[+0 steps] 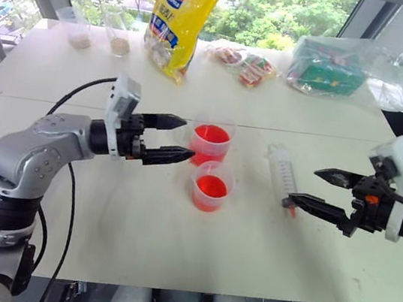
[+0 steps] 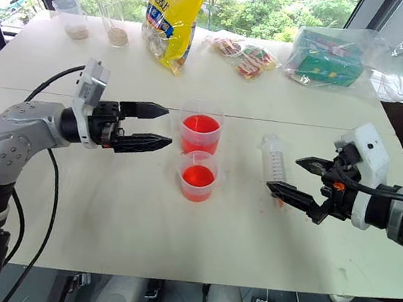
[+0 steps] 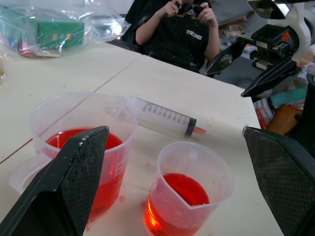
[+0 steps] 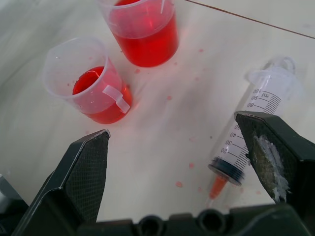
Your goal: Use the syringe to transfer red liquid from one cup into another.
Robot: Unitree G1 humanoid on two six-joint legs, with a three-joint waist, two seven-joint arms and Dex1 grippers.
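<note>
Syringe (image 1: 282, 172) lies mid-table, right tool (image 1: 317, 189) beside it.

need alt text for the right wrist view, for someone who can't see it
Between the right hand's open black fingers, a clear syringe with an orange-red tip lies flat on a white table speckled with red drops. Beyond it stand two clear cups of red liquid: a shorter cup with a rim tab and, farther off, a taller cup.

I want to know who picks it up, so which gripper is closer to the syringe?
Right. The right gripper hovers open by the syringe at its orange tip; the left gripper is open left of both cups.
</note>
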